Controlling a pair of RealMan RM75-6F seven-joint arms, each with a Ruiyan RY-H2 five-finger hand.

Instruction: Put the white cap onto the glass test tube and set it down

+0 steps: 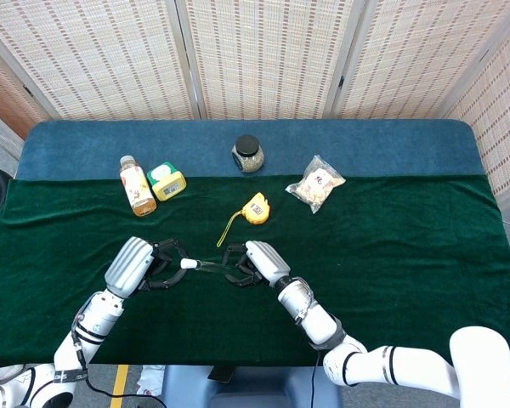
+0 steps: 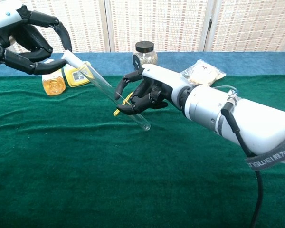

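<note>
My right hand grips the glass test tube near its closed lower end and holds it tilted above the green cloth, open end up and to the left. My left hand pinches the small white cap between thumb and a fingertip. In both views the cap sits right at the tube's open mouth; I cannot tell whether it is seated.
On the green cloth lies a yellow tape measure. Further back are an orange drink bottle, a yellow-green box, a dark-lidded jar and a snack bag.
</note>
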